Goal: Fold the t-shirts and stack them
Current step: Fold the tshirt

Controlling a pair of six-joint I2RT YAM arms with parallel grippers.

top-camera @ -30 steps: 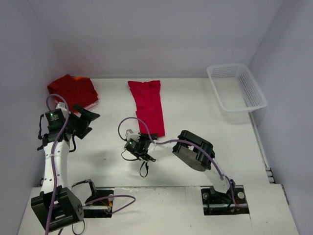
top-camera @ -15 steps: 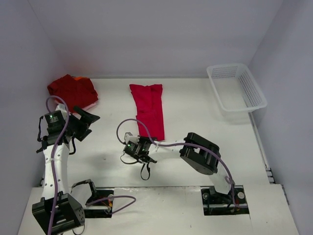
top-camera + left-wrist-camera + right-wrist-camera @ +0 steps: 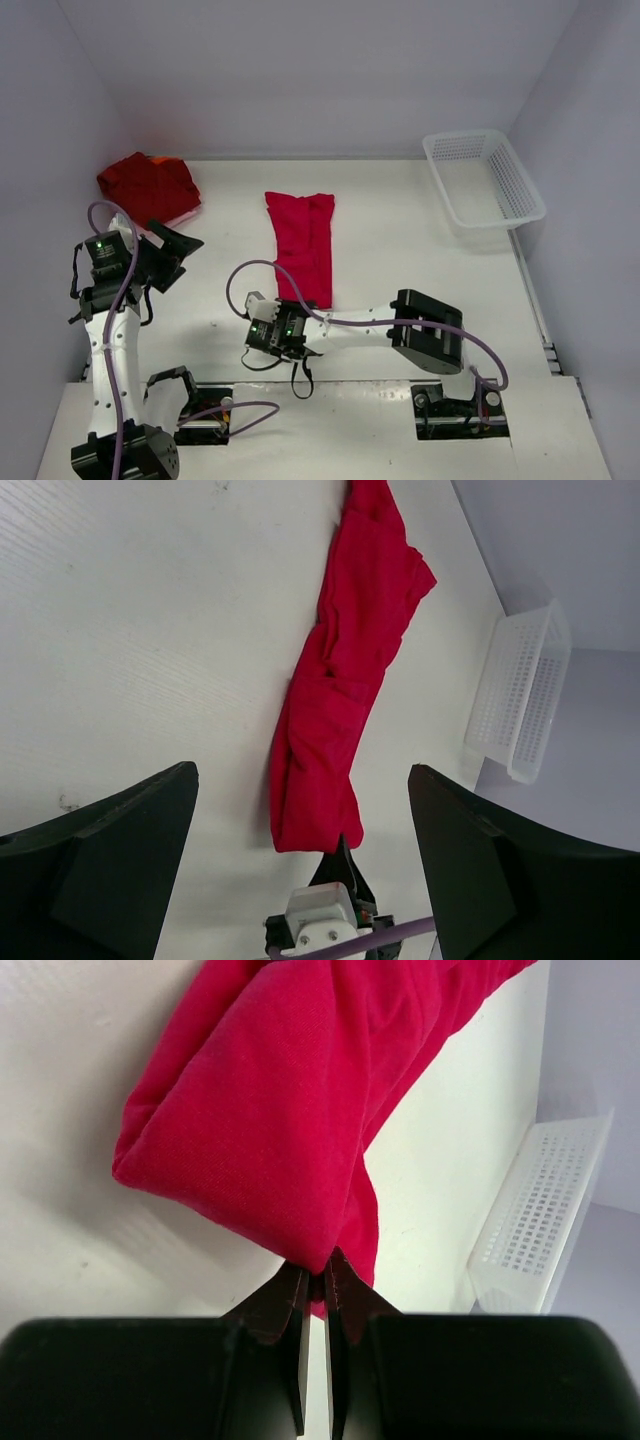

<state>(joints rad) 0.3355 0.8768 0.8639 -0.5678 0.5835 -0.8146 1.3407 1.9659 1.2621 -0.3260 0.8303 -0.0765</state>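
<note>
Bench (image 3: 400,230) open between shirt strip (image 3: 303,245) and basket (image 3: 520,185). Shirt pile (image 3: 145,185) blocks far-left corner. Right arm (image 3: 365,322) spans the near edge.

Left arm (image 3: 103,345) and right arm (image 3: 350,325): white links, bulky black joint housings, looping purple cables (image 3: 250,403), a small green light (image 3: 99,243) near each wrist, wedge-shaped black fingers (image 3: 110,850).
</note>
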